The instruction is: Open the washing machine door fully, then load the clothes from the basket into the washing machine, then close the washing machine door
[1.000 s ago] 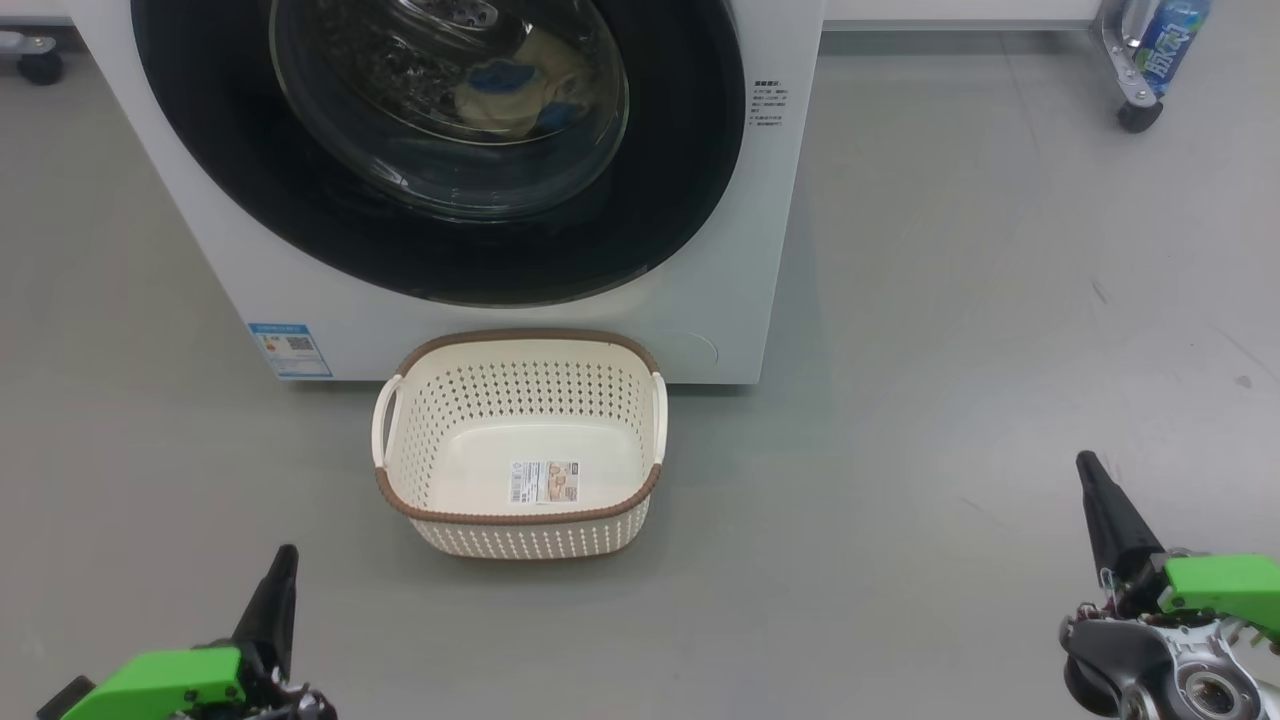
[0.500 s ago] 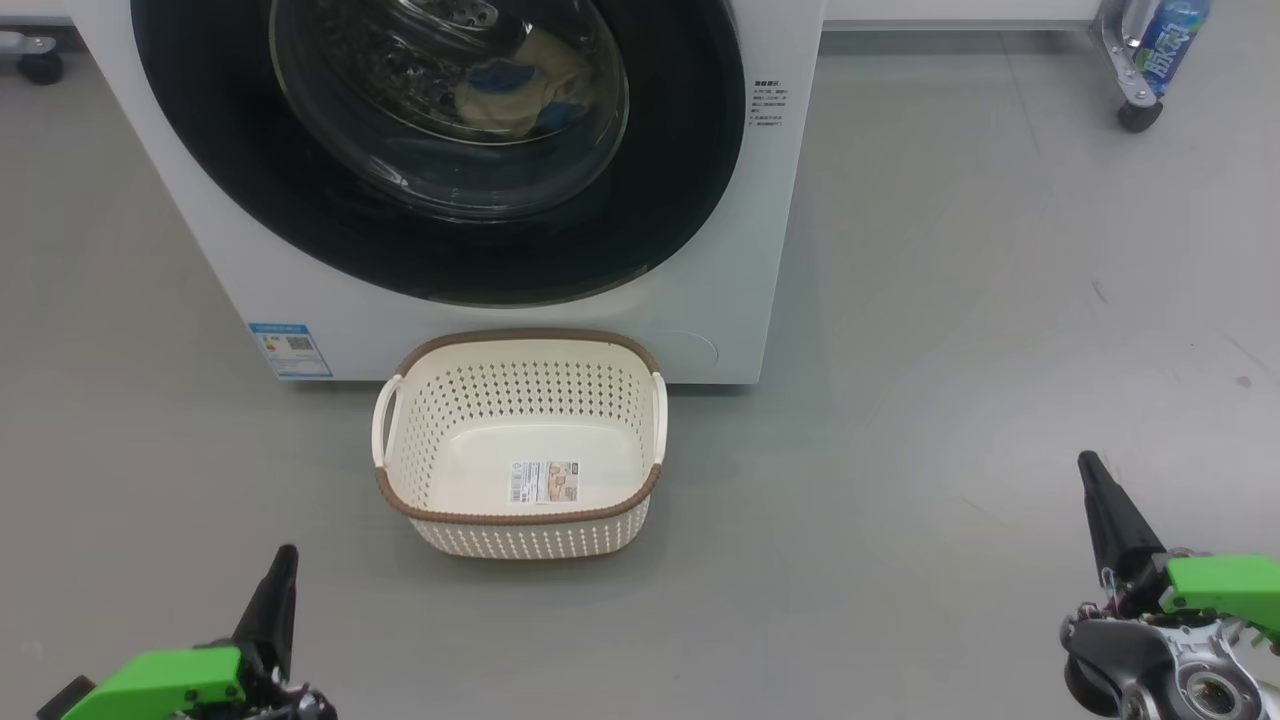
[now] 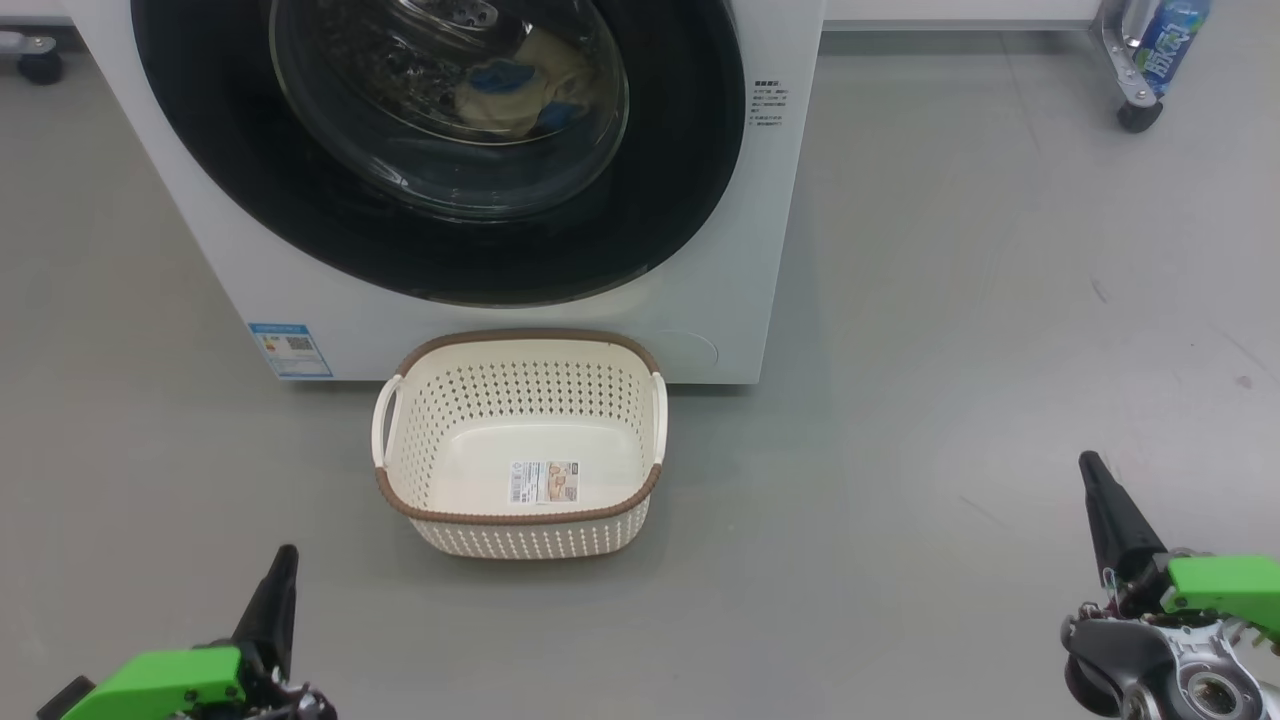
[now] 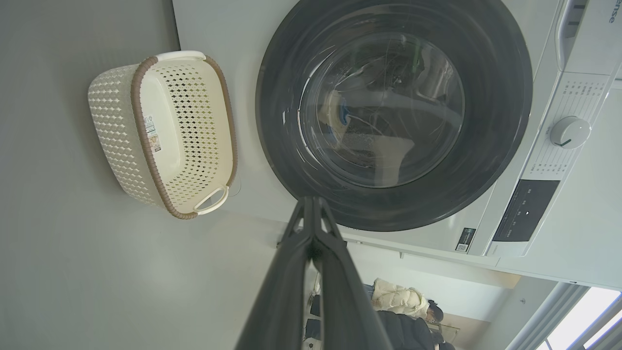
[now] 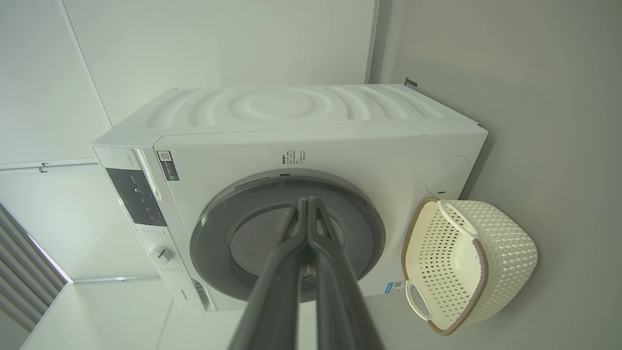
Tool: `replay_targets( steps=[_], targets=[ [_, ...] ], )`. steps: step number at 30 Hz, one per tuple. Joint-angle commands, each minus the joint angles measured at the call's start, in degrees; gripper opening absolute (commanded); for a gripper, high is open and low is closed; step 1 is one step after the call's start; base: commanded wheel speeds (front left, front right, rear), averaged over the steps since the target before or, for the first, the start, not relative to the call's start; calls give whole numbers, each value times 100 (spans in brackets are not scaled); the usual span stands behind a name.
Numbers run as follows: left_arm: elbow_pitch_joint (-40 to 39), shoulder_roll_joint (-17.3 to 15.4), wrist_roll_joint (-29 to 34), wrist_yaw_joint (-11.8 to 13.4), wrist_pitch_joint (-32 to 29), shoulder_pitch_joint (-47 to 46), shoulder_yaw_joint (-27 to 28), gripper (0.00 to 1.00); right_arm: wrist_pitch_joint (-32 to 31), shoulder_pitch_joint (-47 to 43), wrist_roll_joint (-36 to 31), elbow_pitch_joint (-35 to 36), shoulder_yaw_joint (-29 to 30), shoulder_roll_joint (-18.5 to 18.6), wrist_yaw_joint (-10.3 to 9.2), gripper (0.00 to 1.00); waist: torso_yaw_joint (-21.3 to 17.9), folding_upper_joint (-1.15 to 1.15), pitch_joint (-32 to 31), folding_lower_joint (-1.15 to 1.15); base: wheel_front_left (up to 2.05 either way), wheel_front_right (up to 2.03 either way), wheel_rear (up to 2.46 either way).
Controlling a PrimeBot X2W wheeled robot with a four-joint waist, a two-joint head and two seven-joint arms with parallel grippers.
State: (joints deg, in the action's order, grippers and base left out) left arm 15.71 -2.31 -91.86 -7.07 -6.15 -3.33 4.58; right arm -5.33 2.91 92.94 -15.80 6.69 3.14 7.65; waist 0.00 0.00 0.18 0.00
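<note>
Door (image 3: pixel 640 220) shut, clothes (image 3: pixel 520 85) inside; basket (image 3: pixel 520 535) by washer (image 3: pixel 770 250); L claw (image 3: pixel 286 552), R claw (image 3: pixel 1088 462) pinched.

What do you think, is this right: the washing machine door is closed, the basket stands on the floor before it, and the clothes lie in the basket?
One point is wrong: the basket is empty. The head view shows the clothes inside the washing machine, behind the glass of its closed door. The rest is right.

The letters "sense" stand on the top panel of the washing machine (image 4: pixel 590 34), cut off at the edge; its other labels are too small to read.
</note>
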Motion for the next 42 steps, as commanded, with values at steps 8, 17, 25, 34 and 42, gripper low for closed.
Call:
replay_targets(
  steps=[8,17,25,34,42],
  targets=[
    [-165,-56,-30,-42,-35,-287,195,0,-58,321,-19,182,-87,27,-16,0,0,0,0,0,0,0,0],
    [-165,-56,-30,-42,-34,-287,195,0,-66,322,-26,181,-78,21,-16,0,0,0,0,0,0,0,0],
    [-165,-56,-30,-42,-34,-287,195,0,-72,322,-33,181,-71,16,-16,0,0,0,0,0,0,0,0],
    [-165,-56,-30,-42,-34,-287,195,0,-78,323,-39,180,-63,11,-16,0,0,0,0,0,0,0,0],
    [-166,-56,-30,-42,-34,-287,194,0,-82,324,-44,180,-58,7,-16,0,0,0,0,0,0,0,0]
  ],
)
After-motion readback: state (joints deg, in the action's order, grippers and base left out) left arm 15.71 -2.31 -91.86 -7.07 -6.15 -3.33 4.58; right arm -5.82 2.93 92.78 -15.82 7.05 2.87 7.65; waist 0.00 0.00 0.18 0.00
